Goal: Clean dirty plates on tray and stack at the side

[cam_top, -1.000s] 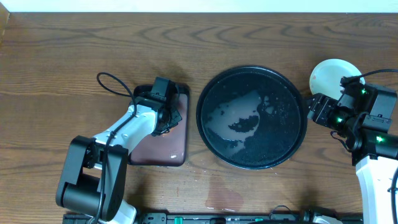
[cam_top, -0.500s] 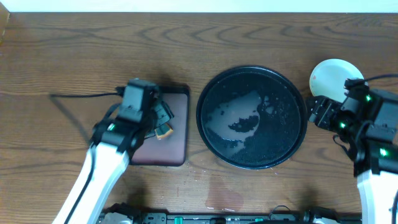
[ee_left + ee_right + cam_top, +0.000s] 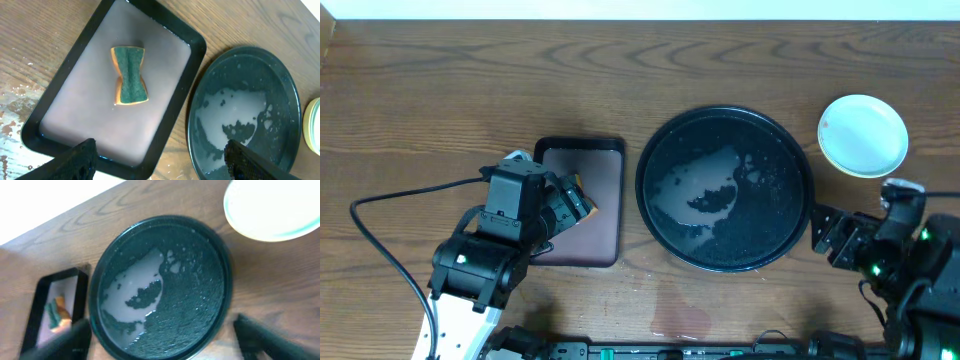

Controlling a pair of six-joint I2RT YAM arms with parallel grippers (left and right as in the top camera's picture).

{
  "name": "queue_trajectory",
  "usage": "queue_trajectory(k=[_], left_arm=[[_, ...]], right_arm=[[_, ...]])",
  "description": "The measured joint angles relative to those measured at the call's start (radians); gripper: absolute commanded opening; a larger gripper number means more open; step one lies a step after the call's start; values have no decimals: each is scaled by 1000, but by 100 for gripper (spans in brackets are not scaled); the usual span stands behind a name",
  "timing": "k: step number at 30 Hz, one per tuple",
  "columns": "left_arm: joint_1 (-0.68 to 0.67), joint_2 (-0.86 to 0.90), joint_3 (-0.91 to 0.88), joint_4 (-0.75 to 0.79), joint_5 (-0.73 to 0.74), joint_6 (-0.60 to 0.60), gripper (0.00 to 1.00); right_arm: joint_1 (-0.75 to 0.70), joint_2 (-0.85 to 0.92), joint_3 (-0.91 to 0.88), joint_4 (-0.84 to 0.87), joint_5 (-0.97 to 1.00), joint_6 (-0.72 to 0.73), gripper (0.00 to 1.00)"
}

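Left end effector [image 3: 162, 162] and right end effector [image 3: 162, 340] both stand wide and empty near the tray [image 3: 775, 215], apparently because no plate lies on it: the plates [image 3: 863, 135] rest on the surface beside its far right rim, sponge [image 3: 129, 75] parked to its left.

The black two-finger left claw [image 3: 159, 161] gapes wide, pointing down, with the white-and-black left arm [image 3: 470, 268] bent behind it. The black right claw [image 3: 162, 339] is likewise spread wide, the right arm [image 3: 910, 262] folded behind it.
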Motion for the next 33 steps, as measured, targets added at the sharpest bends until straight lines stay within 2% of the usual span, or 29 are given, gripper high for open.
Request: queue_trajectory(k=[18,25,28,33], left_arm=[[0,20,0,0,0,0,83],[0,23,0,0,0,0,84],[0,23,0,0,0,0,83],[0,23,0,1,0,0,84]], right_arm=[[0,-15,0,-31,4,-13,99],[27,-18,-3,-28,117,-18,99],[92,-49,-39,41,155,-19,99],[204,-142,-210,298,203,-21,99]])
